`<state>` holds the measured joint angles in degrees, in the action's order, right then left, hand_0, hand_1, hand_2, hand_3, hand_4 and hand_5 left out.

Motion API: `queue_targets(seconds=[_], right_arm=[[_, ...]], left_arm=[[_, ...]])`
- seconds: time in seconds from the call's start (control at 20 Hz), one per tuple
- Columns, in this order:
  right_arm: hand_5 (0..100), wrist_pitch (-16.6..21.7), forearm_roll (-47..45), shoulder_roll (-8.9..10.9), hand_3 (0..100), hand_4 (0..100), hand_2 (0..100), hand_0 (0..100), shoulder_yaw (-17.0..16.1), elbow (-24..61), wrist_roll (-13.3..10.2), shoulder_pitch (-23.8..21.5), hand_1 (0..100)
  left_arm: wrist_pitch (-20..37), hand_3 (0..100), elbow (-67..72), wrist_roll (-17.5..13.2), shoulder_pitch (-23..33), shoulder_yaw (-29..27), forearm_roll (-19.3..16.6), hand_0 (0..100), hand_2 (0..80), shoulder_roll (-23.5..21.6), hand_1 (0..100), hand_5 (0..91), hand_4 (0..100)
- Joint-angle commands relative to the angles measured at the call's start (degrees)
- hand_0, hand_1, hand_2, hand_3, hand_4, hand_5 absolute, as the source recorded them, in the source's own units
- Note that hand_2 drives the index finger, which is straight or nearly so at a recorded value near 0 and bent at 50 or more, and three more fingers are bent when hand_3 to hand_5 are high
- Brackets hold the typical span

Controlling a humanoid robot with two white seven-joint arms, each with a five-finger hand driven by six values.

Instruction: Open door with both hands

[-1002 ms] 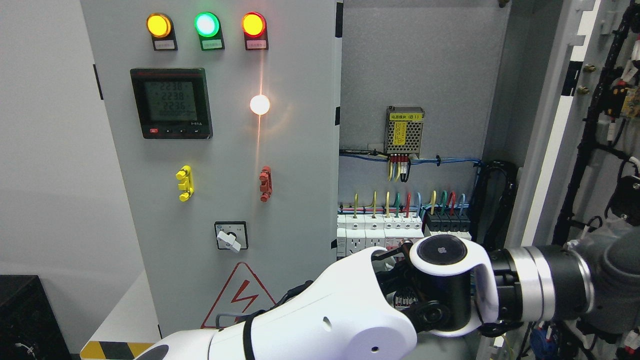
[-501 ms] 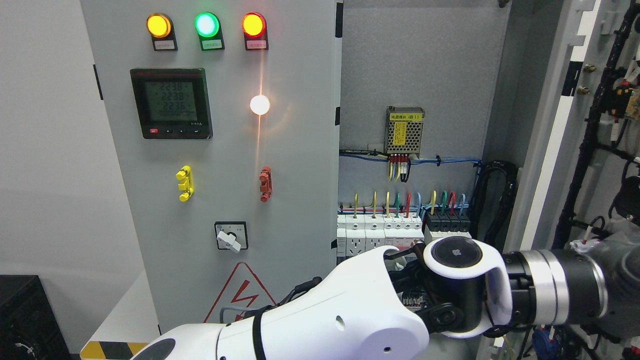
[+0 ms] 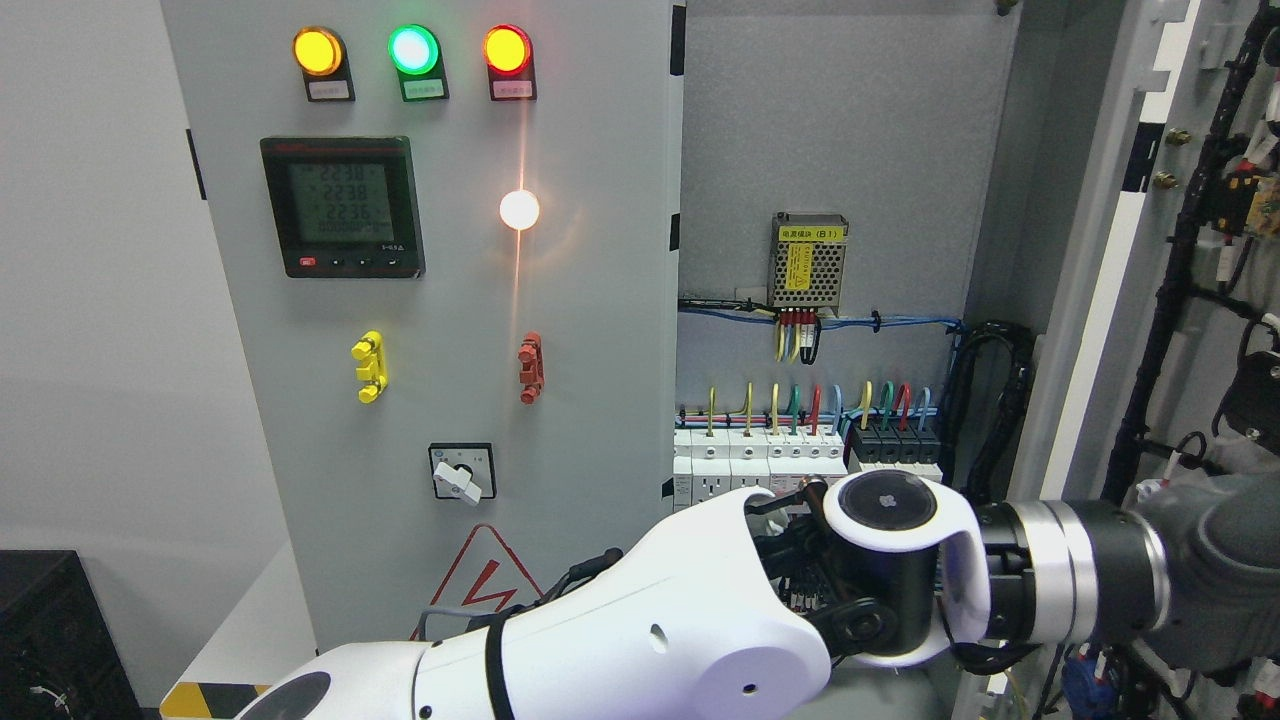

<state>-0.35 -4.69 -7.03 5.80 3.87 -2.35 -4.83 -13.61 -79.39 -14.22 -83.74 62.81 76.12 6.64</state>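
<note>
The grey electrical cabinet has its right door [image 3: 1090,300] swung open, its edge running down the right of the picture and its wired inner face [image 3: 1200,250] beyond. Inside are a small power supply [image 3: 808,262] and a row of breakers [image 3: 800,455]. My left arm [image 3: 640,640], white with a black elbow joint [image 3: 885,500], comes in from the lower left and reaches across to the right. Its grey hand [image 3: 1215,565] sits low at the right edge, against the open door's inner side, partly cut off. The right arm does not show.
The fixed left panel [image 3: 430,300] carries yellow, green and red lamps, a meter display [image 3: 342,206], a rotary switch [image 3: 461,472] and a warning triangle. A black box [image 3: 50,630] stands at the lower left. Black cable bundles [image 3: 985,400] hang inside the cabinet.
The left forearm and hand shifted right half a second ago, then came back left to about where they were a second ago. The door stands as before.
</note>
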Motion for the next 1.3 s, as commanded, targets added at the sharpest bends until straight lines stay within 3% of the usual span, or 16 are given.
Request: queue_targets(seconds=[0.0,0.25,0.7,1.05,1.25], right_arm=[[0,0.0,-0.1,0.00,0,0,0,0,0.0,0.0,0.0,0.0,0],[0,0.0,0.0,0.00,0,0,0,0,0.0,0.0,0.0,0.0,0],[0,0.0,0.0,0.00,0,0,0,0,0.0,0.0,0.0,0.0,0],[0,0.1,0.0,0.00,0,0,0,0,0.0,0.0,0.0,0.0,0],[0,0.0,-0.1,0.00,0,0,0,0,0.0,0.0,0.0,0.0,0]], left_arm=[[0.3,0,-4.5,0.2,1.0,0.0,0.2,0,0.0,-7.2,0,0.0,0],[0.3,0,-12.3,0.0,3.9,-0.5,0.3,0,0.0,-15.1,0,0.0,0],[0.3,0,-23.3,-0.3,14.3,-0.3,0.3,0,0.0,-32.0,0,0.0,0],[0.6,0,-23.6,-0.3,27.3,-0.3,-0.1,0,0.0,-44.0,0,0.0,0],[0.7,0,-23.6,-0.3,34.2,-0.3,-0.4,0,0.0,-48.6,0,0.0,0]])
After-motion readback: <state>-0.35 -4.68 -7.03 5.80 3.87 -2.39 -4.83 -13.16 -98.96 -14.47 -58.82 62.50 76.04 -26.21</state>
